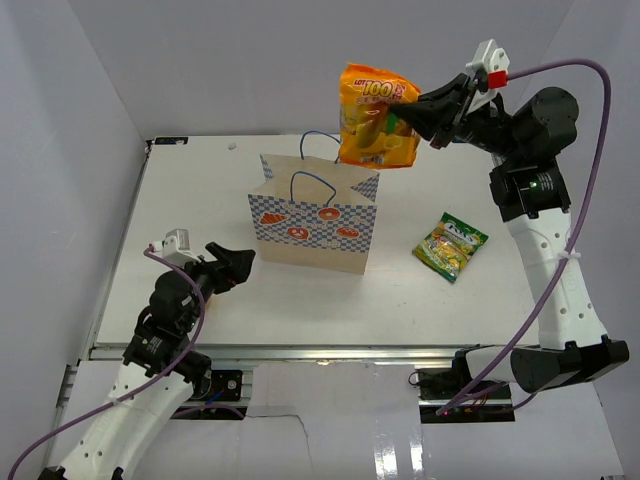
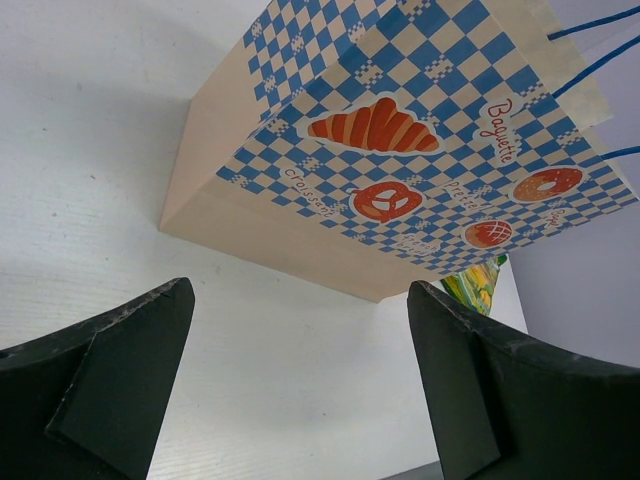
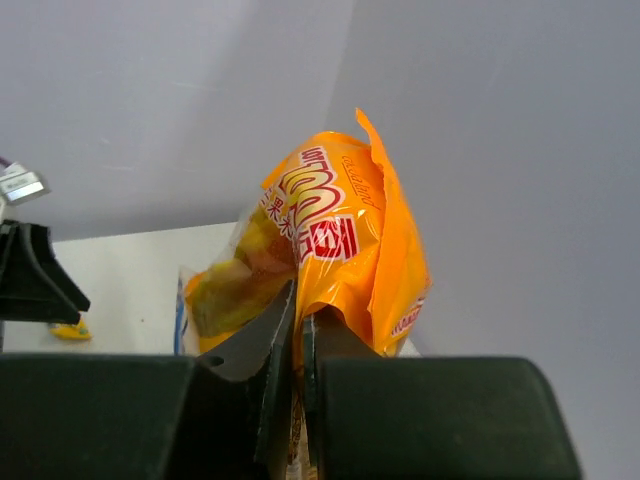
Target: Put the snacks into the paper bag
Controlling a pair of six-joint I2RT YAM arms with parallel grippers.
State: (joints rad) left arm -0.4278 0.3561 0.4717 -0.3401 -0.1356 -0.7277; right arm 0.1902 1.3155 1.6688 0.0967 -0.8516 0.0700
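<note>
The tan paper bag (image 1: 315, 215) with its blue-white checkered band stands upright mid-table, mouth open; the left wrist view shows it close up (image 2: 400, 150). My right gripper (image 1: 412, 118) is shut on an orange pouch (image 1: 375, 118), holding it in the air above the bag's far right corner. From the right wrist the orange pouch (image 3: 340, 240) is pinched between the fingers. A green-yellow pouch (image 1: 451, 245) lies flat on the table right of the bag, and its edge shows past the bag (image 2: 478, 285). My left gripper (image 1: 238, 266) hovers open left of the bag with nothing in it.
White walls enclose the table on the left, back and right. The table's front edge (image 1: 330, 350) runs just ahead of both arm bases. A small yellow item (image 3: 68, 330) lies on the table far left in the right wrist view.
</note>
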